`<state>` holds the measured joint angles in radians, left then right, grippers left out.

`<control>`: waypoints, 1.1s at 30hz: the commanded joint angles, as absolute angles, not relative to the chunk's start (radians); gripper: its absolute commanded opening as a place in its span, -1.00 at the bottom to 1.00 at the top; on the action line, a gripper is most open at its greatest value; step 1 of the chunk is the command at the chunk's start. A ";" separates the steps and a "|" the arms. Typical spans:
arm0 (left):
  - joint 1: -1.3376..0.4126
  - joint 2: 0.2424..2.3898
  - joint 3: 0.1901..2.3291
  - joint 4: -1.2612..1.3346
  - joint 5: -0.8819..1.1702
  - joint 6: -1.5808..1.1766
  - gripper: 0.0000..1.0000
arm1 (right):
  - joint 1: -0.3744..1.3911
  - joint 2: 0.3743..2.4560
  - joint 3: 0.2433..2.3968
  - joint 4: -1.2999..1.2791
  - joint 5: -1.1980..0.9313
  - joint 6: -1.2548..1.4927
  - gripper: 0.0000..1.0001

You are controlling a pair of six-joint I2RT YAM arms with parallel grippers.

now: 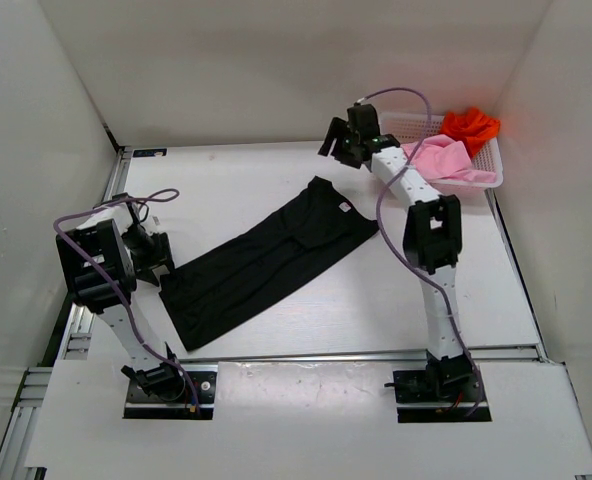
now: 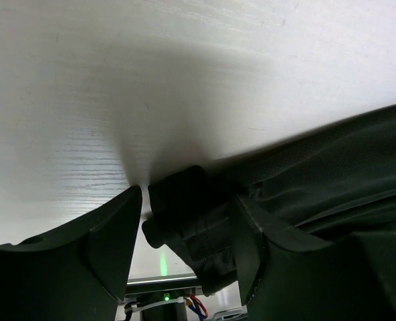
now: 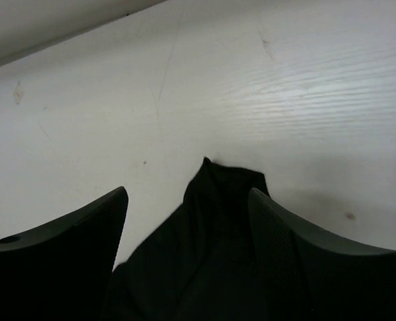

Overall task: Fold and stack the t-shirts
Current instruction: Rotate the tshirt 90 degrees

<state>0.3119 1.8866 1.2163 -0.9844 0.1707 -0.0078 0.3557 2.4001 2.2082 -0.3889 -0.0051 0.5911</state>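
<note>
The black t-shirt [image 1: 266, 260] lies as a long diagonal strip on the tabletop [image 1: 276, 180]. The left jaws are spread around its near-left end, the right jaws spread over its far end.

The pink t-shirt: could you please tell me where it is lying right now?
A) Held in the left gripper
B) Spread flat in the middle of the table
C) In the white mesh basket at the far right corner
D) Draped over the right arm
C: the pink t-shirt lies in the white mesh basket, next to the orange-red t-shirt.
</note>
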 commanded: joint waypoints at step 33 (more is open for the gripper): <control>0.311 1.703 1.221 -1.015 0.213 0.000 0.63 | 0.324 2.255 1.772 -0.657 0.019 0.911 -0.57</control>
<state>0.3119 1.7878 1.2049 -0.9951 0.1745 -0.0063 0.3294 2.1654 1.6493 -0.6434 0.0677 0.9306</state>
